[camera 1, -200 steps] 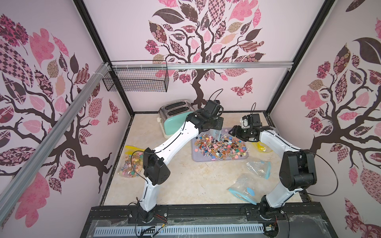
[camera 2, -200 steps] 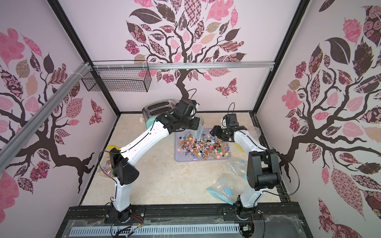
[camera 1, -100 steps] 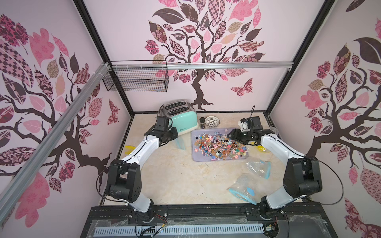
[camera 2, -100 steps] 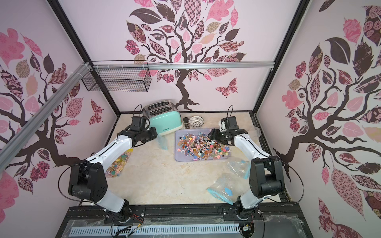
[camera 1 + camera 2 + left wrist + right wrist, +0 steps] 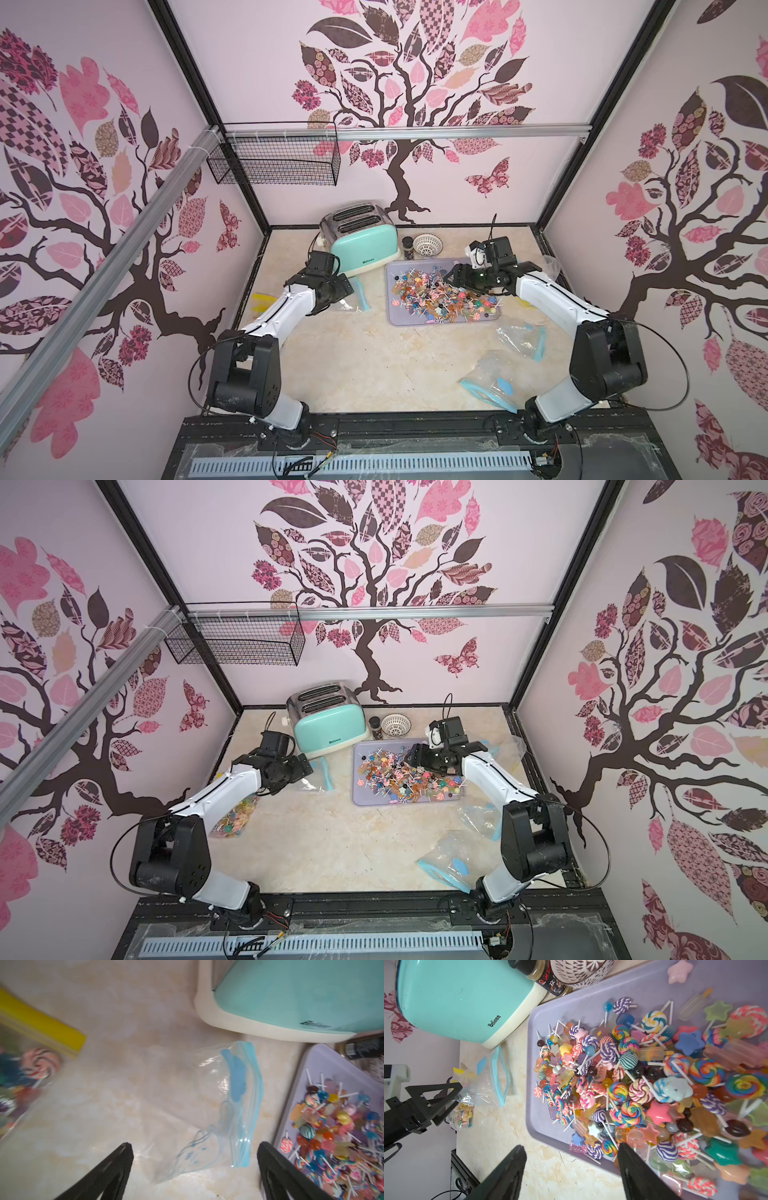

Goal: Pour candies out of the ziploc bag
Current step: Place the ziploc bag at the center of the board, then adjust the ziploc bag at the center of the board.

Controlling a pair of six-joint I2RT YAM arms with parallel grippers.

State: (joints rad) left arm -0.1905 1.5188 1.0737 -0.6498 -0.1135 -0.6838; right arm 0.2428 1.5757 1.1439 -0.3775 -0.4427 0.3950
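The pale marbled table [image 5: 374, 365] fills the floor of the booth, with a black wire basket [image 5: 274, 166] hung on the back wall above its far left corner. A mint-green two-slot toaster [image 5: 365, 249] stands near the back edge, left of middle. Just beside it, toward the right, lies a lilac tray [image 5: 395, 318], and the candies [image 5: 440, 297] are heaped across it: swirled lollipops on white sticks, stars and clear jelly shapes, thickest through the middle. The left gripper [image 5: 194, 1145] hangs low over the table between toaster and left edge, its fingers spread wide with nothing between them. Below it an emptied ziploc bag [image 5: 207, 1095] with a blue zip lies slack on the table, in the gap between the toaster's front and the tray's left side. The wrist picture is smeared, so I can't say whether the fingers touch the plastic. The right gripper [image 5: 571, 1146] reaches in over the tray's right half, jaws parted and holding nothing, one finger above the sweets near the tray's rim. Against the table's left edge sits another bag [image 5: 235, 816], yellow-zipped and full of sweets. Two more slack blue-zipped bags lie toward the front right corner, one [image 5: 521, 338] nearer the tray and one [image 5: 490, 380] nearer the front edge. Behind the tray, by the toaster's right end, are a small white patterned bowl [image 5: 429, 245] and a dark-capped spice jar [image 5: 408, 248].
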